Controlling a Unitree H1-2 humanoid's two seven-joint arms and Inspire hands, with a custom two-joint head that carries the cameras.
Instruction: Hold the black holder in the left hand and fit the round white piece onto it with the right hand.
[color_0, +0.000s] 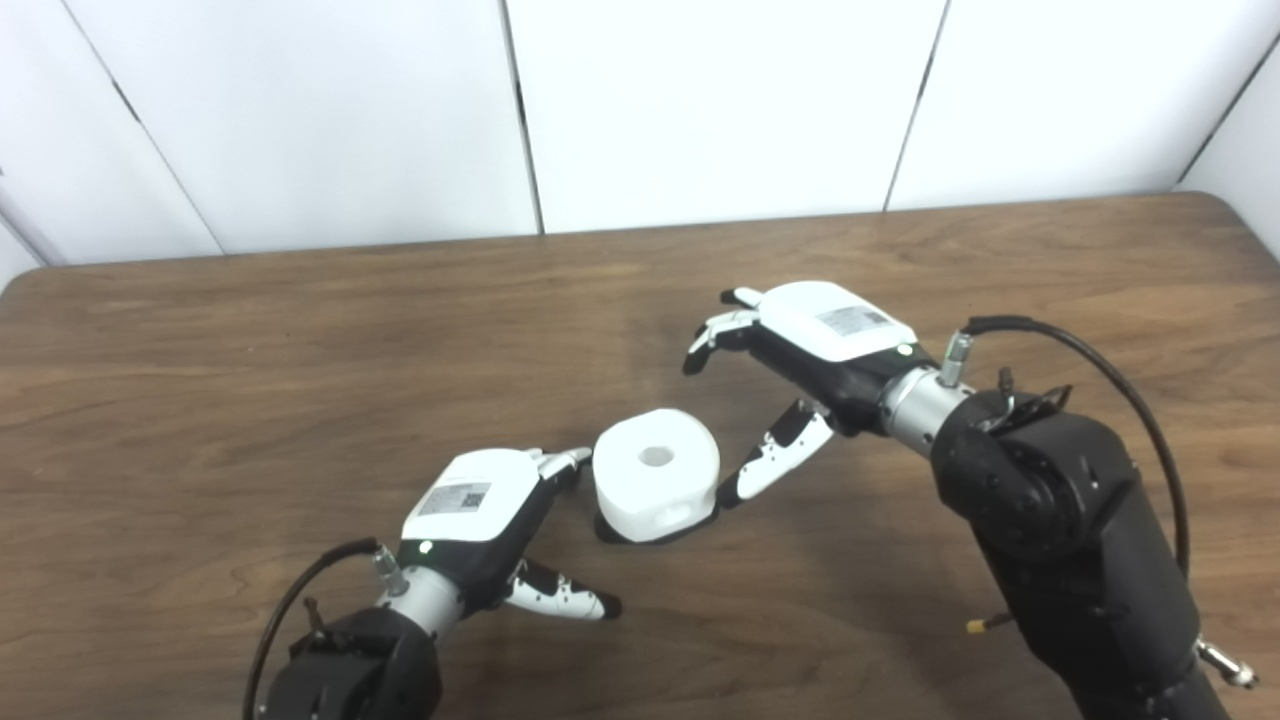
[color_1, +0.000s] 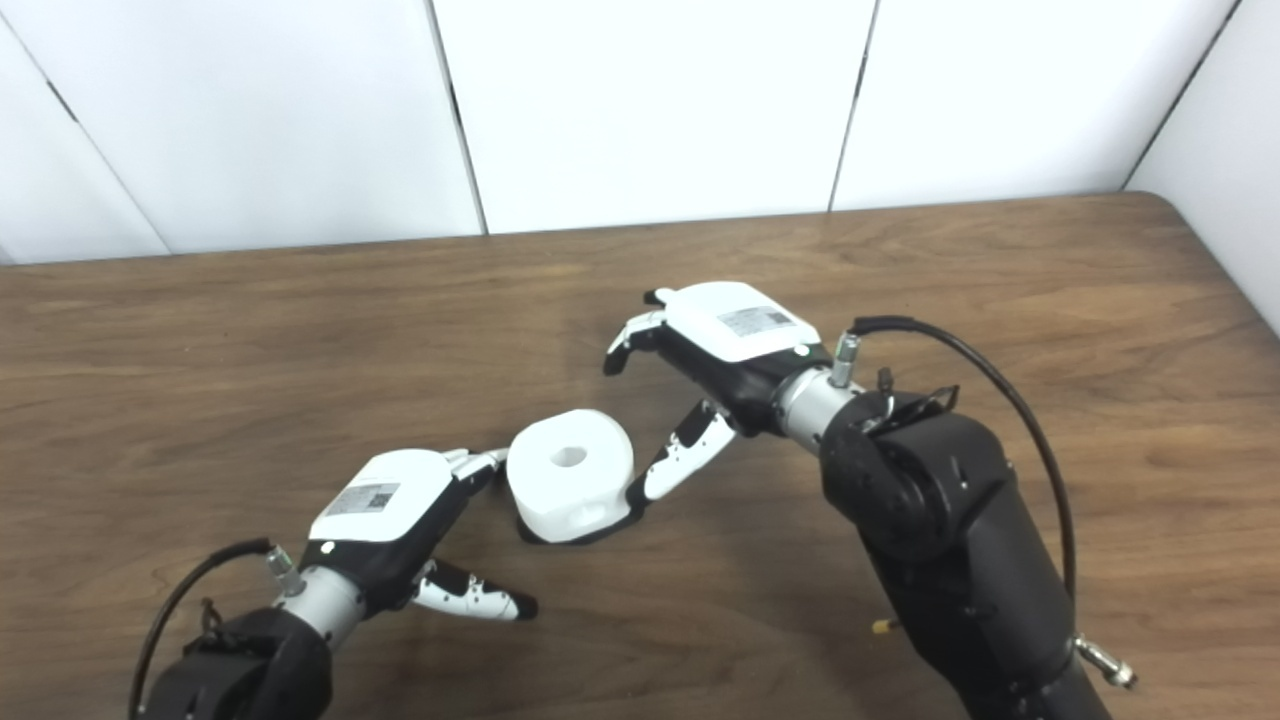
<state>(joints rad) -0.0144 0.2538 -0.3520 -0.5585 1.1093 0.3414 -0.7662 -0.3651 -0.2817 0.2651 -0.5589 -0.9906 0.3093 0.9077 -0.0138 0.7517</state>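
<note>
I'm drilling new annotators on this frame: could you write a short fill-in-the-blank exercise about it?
1. The round white piece sits on a ____ base on the table.
2. The top of the white piece has a round ____ in its middle.
3. The right hand is ____, holding nothing.
4. The white piece lies ____ the left hand and the right hand.

Missing words: black; hole; open; between

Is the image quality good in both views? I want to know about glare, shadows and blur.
Left eye view: soft even light, a pale sheen on the table behind the round white piece, whose top is nearly washed out. Right eye view: the same, with only a faint shadow under the right robot hand; the left robot hand looks slightly soft, not sharp.
</note>
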